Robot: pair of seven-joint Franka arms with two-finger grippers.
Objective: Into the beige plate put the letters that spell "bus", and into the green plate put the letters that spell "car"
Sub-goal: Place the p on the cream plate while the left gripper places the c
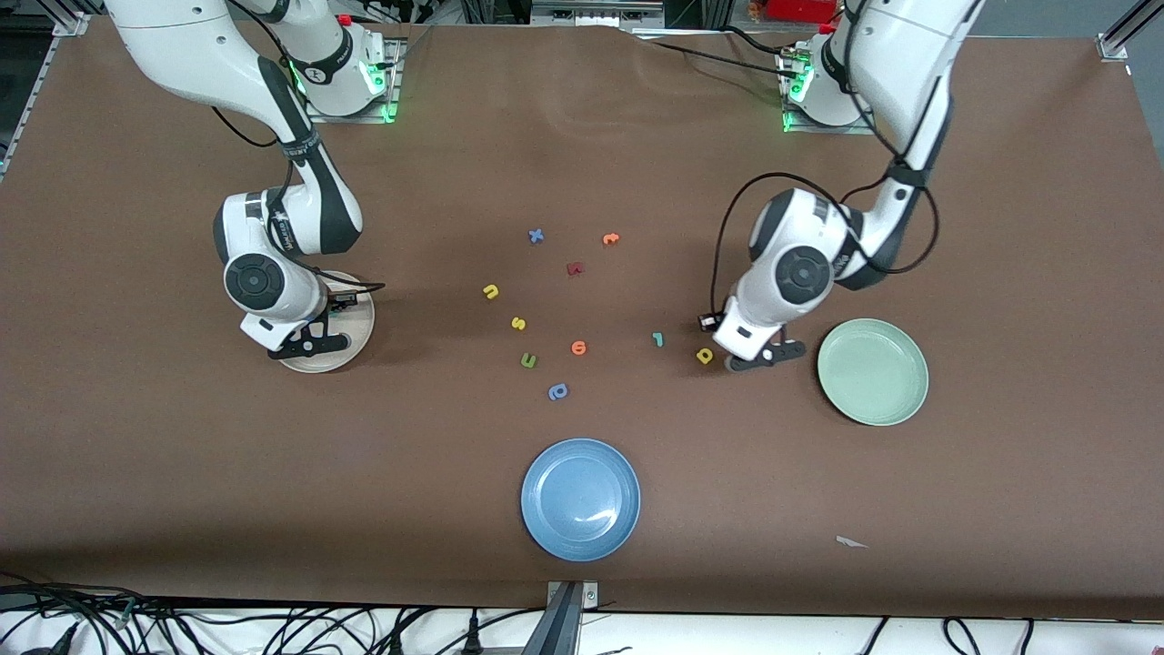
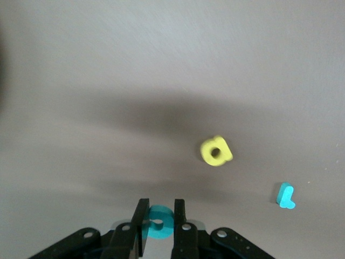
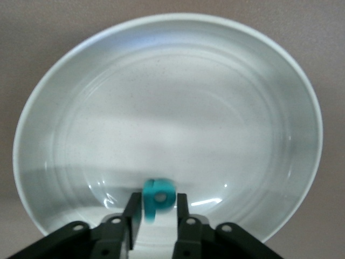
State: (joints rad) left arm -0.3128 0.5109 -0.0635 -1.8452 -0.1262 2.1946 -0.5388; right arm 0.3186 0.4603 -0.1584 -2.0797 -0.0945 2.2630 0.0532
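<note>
Beige plate (image 1: 356, 341), smooth and round, is sitting under the right gripper (image 3: 155, 211), whose fingers are gripping a teal foam b (image 3: 157, 195). Left gripper (image 2: 158, 224) is pinching a curved teal c (image 2: 159, 221) beside the mint-green plate (image 1: 873, 371), near the chunky yellow a (image 2: 216, 151).

Both arms (image 1: 273, 227) are glossy white with black joints and finger assemblies, looped black cables, green-lit bases.
</note>
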